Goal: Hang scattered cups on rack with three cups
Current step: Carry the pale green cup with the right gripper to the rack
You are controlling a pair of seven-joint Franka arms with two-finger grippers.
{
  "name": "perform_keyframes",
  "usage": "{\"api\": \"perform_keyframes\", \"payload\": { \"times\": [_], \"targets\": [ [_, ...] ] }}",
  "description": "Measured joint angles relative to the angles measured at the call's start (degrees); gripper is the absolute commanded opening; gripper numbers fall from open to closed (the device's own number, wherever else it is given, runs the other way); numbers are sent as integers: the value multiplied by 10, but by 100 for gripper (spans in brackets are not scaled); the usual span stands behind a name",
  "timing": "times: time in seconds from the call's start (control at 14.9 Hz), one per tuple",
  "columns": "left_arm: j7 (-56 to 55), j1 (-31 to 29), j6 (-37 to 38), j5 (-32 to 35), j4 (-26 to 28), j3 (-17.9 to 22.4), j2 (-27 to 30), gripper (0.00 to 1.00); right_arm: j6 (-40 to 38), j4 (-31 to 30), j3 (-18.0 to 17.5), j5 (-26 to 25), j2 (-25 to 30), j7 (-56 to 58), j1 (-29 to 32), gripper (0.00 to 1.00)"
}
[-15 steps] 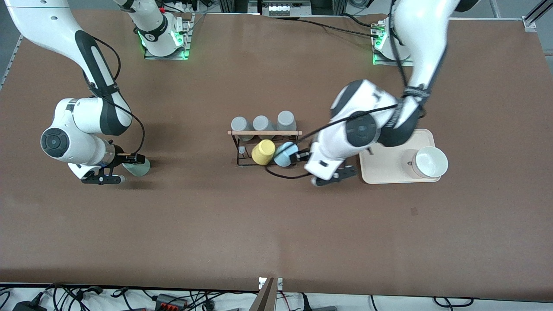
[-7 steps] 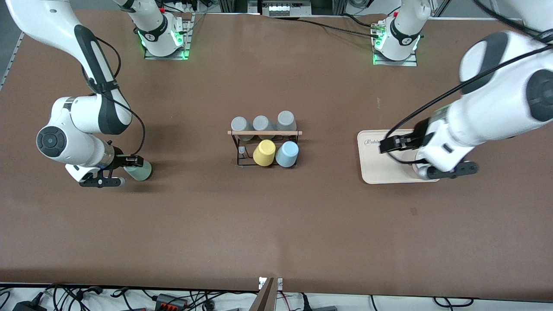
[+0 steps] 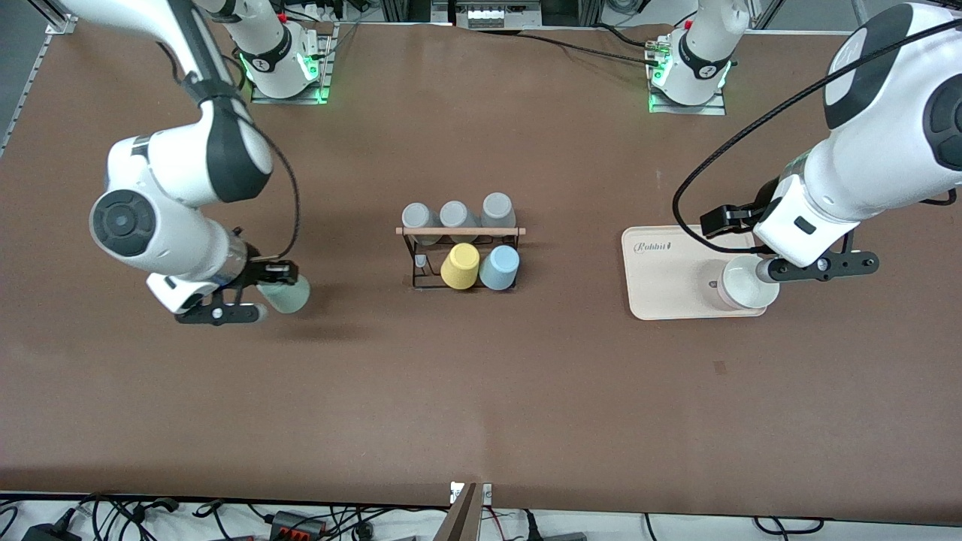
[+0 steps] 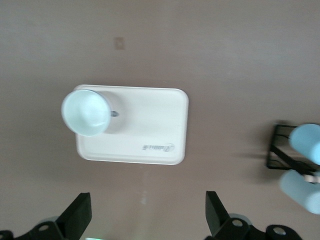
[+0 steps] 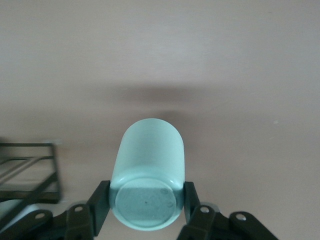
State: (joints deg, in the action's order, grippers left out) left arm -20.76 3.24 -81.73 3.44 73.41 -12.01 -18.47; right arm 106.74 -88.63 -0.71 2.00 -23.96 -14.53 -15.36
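The pale mint green cup (image 3: 289, 294) hangs on its side above bare table, toward the right arm's end from the rack (image 3: 421, 259). My right gripper (image 3: 263, 297) is shut on it near its base; in the right wrist view the cup (image 5: 147, 170) sits between the two black fingers (image 5: 100, 200). The light blue cup (image 3: 500, 268) rests upside down on the black wire rack, beside a yellow cup (image 3: 458, 265). My left gripper (image 3: 823, 269) is open and empty, up over the beige tray (image 3: 665, 285); its fingers (image 4: 75, 217) stand wide apart.
Three grey cups (image 3: 455, 216) stand along the rack's wooden rod (image 3: 460, 231). A white cup (image 3: 745, 282) stands on the tray, toward the left arm's end of the table. The left wrist view shows the tray (image 4: 145, 125) and the rack's end (image 4: 280, 155).
The left arm has swung away from the rack to above the tray, leaving the light blue cup on the rack. The right gripper has shut on the mint cup, lifted it, moved toward the rack.
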Motion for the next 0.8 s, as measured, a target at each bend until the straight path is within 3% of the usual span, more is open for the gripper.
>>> {"api": "perform_keyframes", "payload": {
  "times": [0.2, 0.54, 0.8],
  "targets": [
    [0, 0, -13, 7, 8, -1, 15, 100, -22, 46, 0, 19, -16, -58, -42, 30],
    [27, -13, -78, 7, 118, 0, 86, 100, -28, 90, 0, 28, -37, -142, -98, 30],
    [87, -45, -83, 3, 142, 1, 102, 100, -28, 102, 0, 28, -47, -198, -137, 30]
  ]
}}
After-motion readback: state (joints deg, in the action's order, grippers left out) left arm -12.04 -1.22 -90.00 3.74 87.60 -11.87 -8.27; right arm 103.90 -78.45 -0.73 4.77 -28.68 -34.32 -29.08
